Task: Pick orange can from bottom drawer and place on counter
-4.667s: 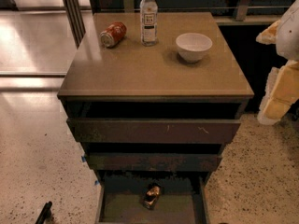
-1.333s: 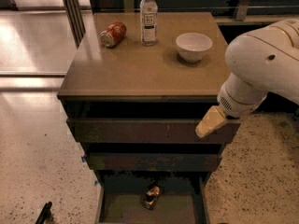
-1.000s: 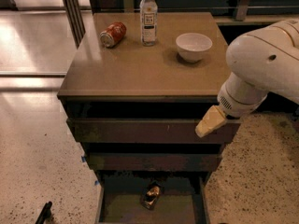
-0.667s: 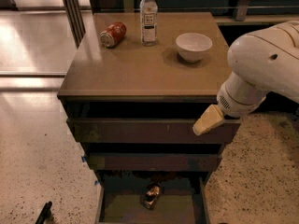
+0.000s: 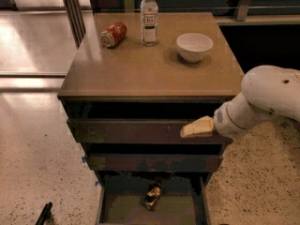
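Note:
The orange can [image 5: 152,196] lies in the open bottom drawer [image 5: 123,209], near the middle of its olive-green floor, small and dark with shiny patches. My gripper [image 5: 196,127] hangs in front of the upper drawer front, at its right side, well above the can and to its right. The white arm [image 5: 262,100] reaches in from the right edge. The counter [image 5: 150,69] is the tan glossy top of the dark cabinet.
On the counter stand a water bottle [image 5: 149,17] and a white bowl [image 5: 194,46], and a red-orange can [image 5: 113,33] lies on its side at the back left. Two wider drawer fronts [image 5: 140,131] are slightly pulled out above the bottom drawer. Speckled floor surrounds the cabinet.
The arm came in from the right edge, then sank lower and a little left, bringing the gripper down across the upper drawer front. The can has not moved.

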`<state>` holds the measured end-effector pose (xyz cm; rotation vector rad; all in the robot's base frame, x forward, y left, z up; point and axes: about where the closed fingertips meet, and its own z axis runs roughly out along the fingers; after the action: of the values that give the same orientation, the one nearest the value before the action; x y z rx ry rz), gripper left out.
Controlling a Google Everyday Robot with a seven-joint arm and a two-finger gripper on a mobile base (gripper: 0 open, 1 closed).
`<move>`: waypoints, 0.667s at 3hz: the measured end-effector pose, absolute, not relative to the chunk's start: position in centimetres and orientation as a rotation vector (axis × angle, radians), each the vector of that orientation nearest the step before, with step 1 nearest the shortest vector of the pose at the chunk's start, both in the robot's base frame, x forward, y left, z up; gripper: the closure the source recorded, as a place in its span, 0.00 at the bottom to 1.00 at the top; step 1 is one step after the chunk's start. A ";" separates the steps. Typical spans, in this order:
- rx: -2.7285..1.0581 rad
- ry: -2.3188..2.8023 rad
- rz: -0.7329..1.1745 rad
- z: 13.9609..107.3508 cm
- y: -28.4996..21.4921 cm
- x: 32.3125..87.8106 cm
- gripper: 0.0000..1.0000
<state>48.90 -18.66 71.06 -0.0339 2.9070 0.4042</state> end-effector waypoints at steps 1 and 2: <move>0.213 2.875 0.622 68.6 -15.9 48.0 0.00; 0.213 2.875 0.622 68.6 -15.9 48.0 0.00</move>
<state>48.00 -15.87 68.56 0.2129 2.8752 0.6223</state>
